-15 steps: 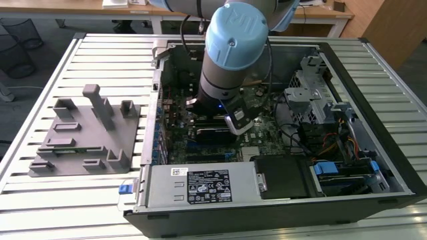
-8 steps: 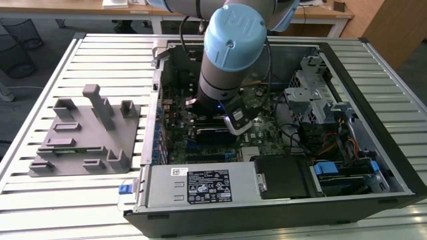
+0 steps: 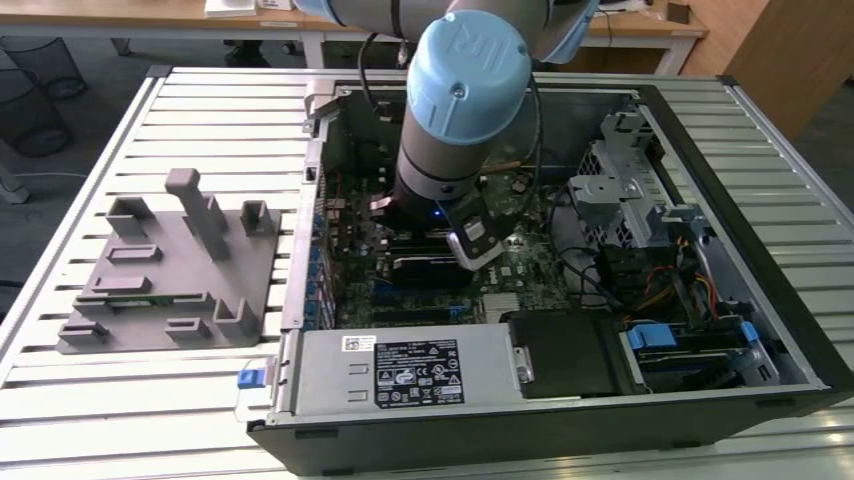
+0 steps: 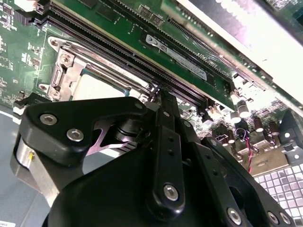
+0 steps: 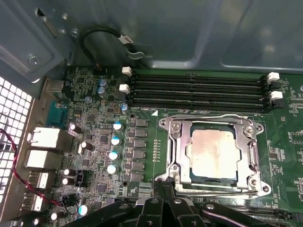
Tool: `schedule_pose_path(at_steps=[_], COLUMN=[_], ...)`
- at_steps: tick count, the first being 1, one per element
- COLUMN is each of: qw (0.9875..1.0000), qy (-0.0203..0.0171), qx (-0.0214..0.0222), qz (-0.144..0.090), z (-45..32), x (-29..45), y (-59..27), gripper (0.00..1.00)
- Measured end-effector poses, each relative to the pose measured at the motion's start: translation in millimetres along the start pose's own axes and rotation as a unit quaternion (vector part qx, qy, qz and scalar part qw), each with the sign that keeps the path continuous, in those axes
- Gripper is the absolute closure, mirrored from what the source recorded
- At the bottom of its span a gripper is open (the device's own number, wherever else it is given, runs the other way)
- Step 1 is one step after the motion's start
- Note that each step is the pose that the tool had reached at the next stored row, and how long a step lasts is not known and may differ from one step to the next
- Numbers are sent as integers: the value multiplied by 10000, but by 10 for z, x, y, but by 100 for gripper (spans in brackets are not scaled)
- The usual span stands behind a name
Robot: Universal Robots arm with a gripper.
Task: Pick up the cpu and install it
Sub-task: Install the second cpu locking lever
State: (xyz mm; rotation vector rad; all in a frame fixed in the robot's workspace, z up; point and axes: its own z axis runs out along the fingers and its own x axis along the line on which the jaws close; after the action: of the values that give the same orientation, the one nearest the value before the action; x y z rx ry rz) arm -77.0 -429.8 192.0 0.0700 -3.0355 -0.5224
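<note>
The cpu (image 5: 213,153), a flat square chip with a pale silvery top, lies inside the metal socket frame (image 5: 174,142) on the green motherboard. The frame's bars run along the chip's edges. My gripper (image 5: 163,188) hovers just off the socket's near edge, fingers together and holding nothing. In the second wrist view the same gripper (image 4: 161,97) points at the socket's corner, with the cpu (image 4: 97,87) partly behind the black linkage. In the exterior view the arm (image 3: 454,110) reaches down into the open computer case.
Black memory slots (image 5: 199,90) run beside the socket, and a long card (image 4: 189,61) stands close by. Capacitors (image 5: 113,142) and rear ports (image 5: 45,139) flank it. The case wall (image 3: 747,200), drive cage (image 3: 621,190) and power supply (image 3: 400,370) hem the arm in. A grey fixture (image 3: 174,265) sits on the slatted table.
</note>
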Motion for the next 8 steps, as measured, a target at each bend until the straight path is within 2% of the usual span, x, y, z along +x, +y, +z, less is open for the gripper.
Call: schedule_pose_path(at_steps=[8], qw=[10000], qy=[0], qx=[-17], qz=[-1], z=[29], x=[10], y=[3], gripper=[89])
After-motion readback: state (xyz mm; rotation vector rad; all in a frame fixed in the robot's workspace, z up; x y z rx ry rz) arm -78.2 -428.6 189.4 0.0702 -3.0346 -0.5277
